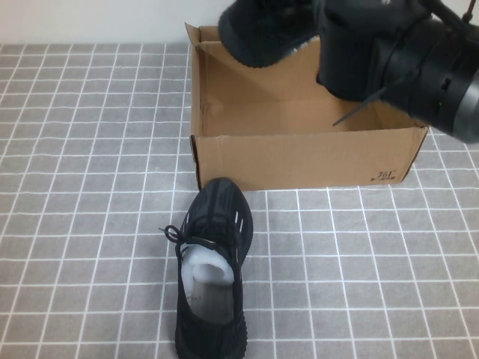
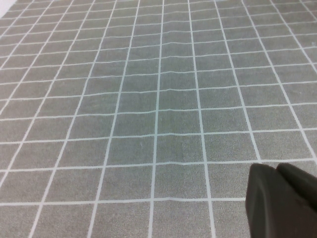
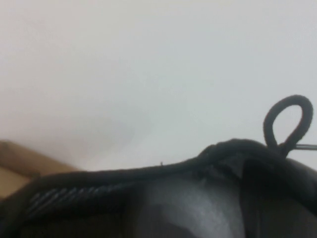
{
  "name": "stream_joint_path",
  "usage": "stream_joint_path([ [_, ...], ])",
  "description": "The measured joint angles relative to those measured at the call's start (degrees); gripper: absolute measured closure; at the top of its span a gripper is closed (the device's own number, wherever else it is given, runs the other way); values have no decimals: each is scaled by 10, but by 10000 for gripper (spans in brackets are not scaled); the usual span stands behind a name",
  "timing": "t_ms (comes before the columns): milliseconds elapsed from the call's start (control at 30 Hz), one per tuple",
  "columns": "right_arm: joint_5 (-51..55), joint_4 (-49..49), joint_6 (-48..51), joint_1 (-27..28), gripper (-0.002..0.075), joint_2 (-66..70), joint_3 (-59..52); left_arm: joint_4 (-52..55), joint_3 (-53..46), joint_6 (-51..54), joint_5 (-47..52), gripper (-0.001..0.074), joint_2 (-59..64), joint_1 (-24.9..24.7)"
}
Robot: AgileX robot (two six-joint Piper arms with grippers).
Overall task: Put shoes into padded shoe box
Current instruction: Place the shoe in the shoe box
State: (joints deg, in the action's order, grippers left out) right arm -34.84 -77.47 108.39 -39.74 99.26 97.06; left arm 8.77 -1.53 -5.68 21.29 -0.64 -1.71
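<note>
- High view: the right pincer [image 1: 299,30] was raised over the far side of the padded shoe box [image 1: 299,161], with one black shoe [image 1: 262,34] hanging from it above the box's far wall. I judged the step to be lowering that shoe into the box. To do it well, the shoe should be brought fully inside the walls and turned to lie along the box's length before release, leaving room beside it for its partner. The arm's bulk hid the fingers here, so the grip itself could not be read from this view.
- High view, again: the second shoe [image 1: 213,269] lay on the checked desk [image 1: 75,224] just in front of the box, toe nearly at the front wall, white paper stuffing showing. It was well apart from both pincers.
- Left wrist view: the left pincer [image 2: 282,198] hovered over bare desk, holding nothing. Only a dark fingertip showed at the picture's edge, so how far it stood open I cannot tell.
- Right wrist view: the carried shoe filled the near field with a lace loop [image 3: 287,121] standing up. The right pincer appeared clamped on it, a sliver of box behind.
</note>
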Motion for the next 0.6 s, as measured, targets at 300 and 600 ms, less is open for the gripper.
stream_joint_path([
  [300,155,320,-473,65,732,-28,-77,0,0,0,0,741,0,0],
  [600,341,585,-933,143,732,-28,-71,0,0,0,0,741,0,0],
])
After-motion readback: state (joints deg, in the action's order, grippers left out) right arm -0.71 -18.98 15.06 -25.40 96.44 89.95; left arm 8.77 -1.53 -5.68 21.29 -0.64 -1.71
